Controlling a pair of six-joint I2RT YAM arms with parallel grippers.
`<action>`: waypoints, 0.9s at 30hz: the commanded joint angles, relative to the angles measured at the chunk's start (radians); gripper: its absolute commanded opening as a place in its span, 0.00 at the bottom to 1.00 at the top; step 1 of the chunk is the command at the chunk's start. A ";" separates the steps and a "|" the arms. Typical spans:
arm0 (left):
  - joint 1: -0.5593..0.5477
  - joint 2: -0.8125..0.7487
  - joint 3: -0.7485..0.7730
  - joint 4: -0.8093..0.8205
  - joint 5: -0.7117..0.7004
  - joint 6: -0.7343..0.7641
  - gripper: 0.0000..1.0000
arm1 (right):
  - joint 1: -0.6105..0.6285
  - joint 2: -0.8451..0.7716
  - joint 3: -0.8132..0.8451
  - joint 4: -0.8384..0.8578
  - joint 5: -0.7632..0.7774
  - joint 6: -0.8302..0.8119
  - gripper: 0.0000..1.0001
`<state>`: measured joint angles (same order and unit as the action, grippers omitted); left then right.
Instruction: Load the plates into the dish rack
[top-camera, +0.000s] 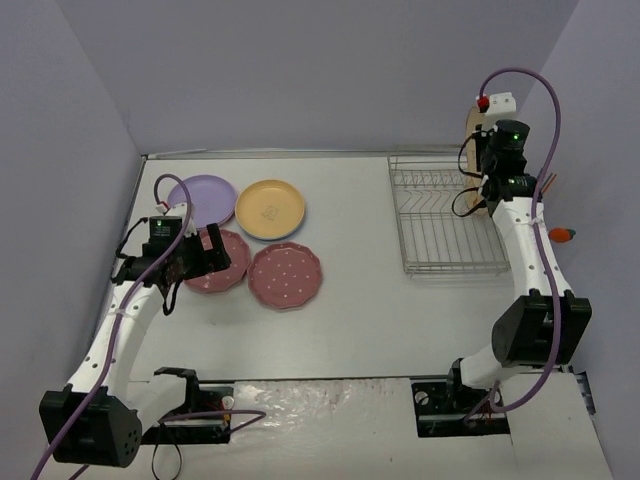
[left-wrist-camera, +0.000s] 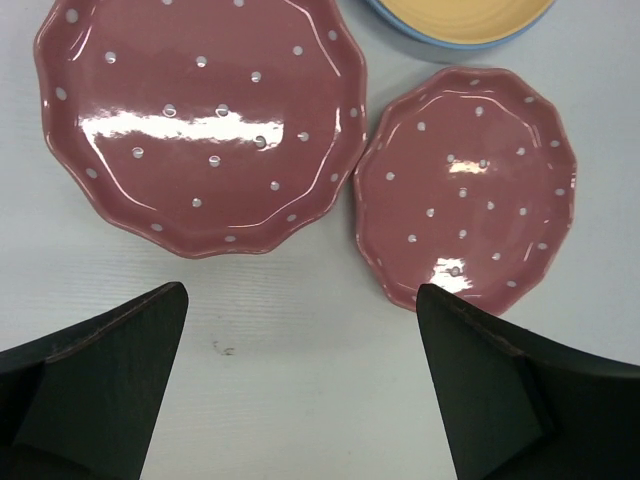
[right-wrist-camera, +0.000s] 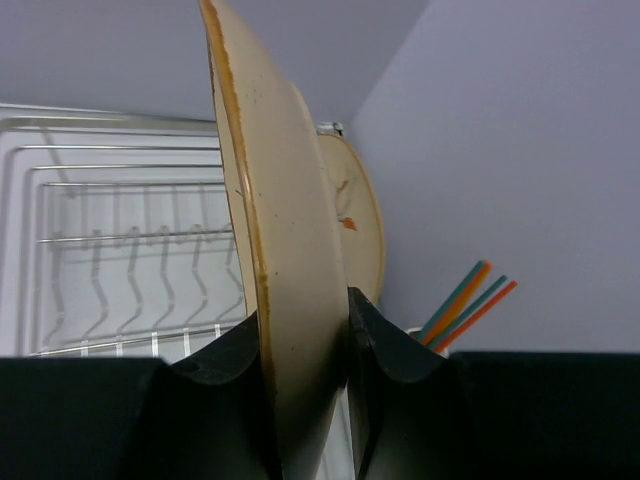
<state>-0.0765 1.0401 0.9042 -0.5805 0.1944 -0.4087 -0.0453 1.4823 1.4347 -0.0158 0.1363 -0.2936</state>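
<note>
Two fingers of the right gripper pinch the lower rim of a tan plate. It stands on edge between them at the far right side of the dish rack. A second tan plate stands on edge just behind it, on the side away from the rack's wires. Coloured sticks poke up beside that one.

The left gripper has its jaws spread wide with nothing between them, well to the left of the rack. Its tips sit at the near edge of two pink plates with white dots. Both lie flat on the table, one pink plate toward the rack and the other pink plate on the side away from it. Behind this pair lie a yellow-orange plate on the rack's side and a lilac plate farthest from the rack.
</note>
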 joint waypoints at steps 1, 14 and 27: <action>0.006 -0.007 0.003 0.019 -0.065 0.060 0.97 | -0.051 0.075 0.086 0.271 0.070 -0.115 0.00; 0.021 0.038 0.021 0.021 -0.079 0.073 0.97 | -0.149 0.268 0.133 0.339 -0.067 0.004 0.00; 0.027 0.040 0.016 0.025 -0.063 0.071 0.97 | -0.181 0.314 0.009 0.379 -0.168 0.116 0.00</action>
<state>-0.0566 1.0847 0.8829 -0.5892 0.1299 -0.3504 -0.2097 1.8419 1.4521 0.1419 0.0164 -0.2387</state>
